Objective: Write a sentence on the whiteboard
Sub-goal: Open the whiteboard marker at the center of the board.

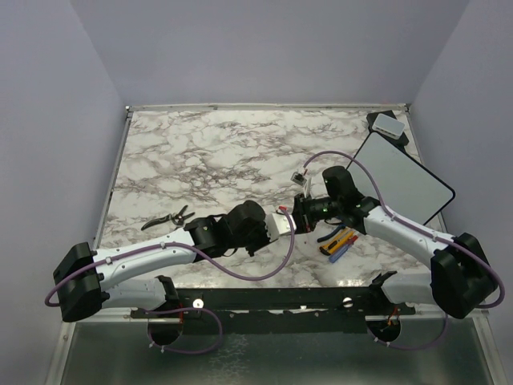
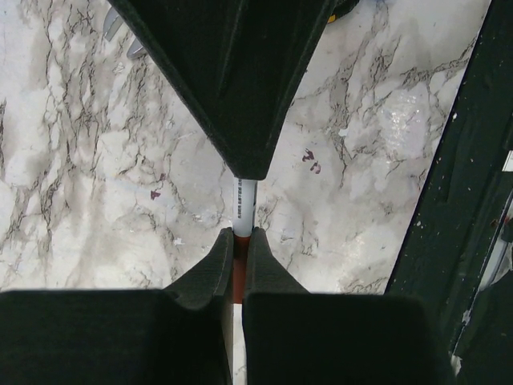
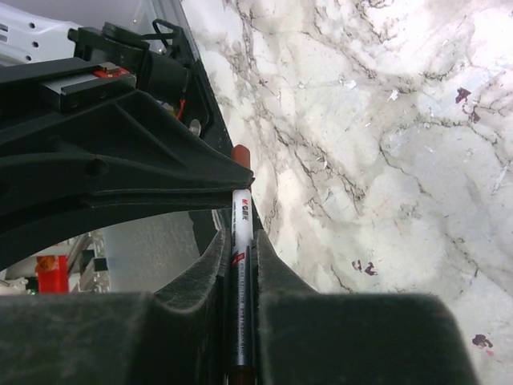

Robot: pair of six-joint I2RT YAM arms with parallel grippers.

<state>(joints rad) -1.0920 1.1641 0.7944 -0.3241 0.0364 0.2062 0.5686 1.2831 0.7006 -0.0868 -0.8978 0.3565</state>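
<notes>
The whiteboard [image 1: 401, 180] lies flat at the right edge of the marble table, black-framed, apart from both grippers. My two grippers meet over the table's middle front on one white marker [image 1: 285, 216]. My left gripper [image 1: 276, 225] is shut on the marker's red cap end; in the left wrist view [image 2: 238, 238] the white barrel [image 2: 244, 202] runs out from its fingertips. My right gripper [image 1: 299, 212] is shut on the marker's barrel; in the right wrist view [image 3: 239, 245] the marker [image 3: 240, 215] lies along its jaws, with the red cap [image 3: 240, 152] at the left gripper's tip.
A small grey-white block on a black base [image 1: 387, 124] sits at the back right corner. Several coloured tools [image 1: 338, 242] lie beside the right arm. Black-handled pliers [image 1: 168, 218] lie at the left front. Small red marks [image 2: 310, 160] dot the marble.
</notes>
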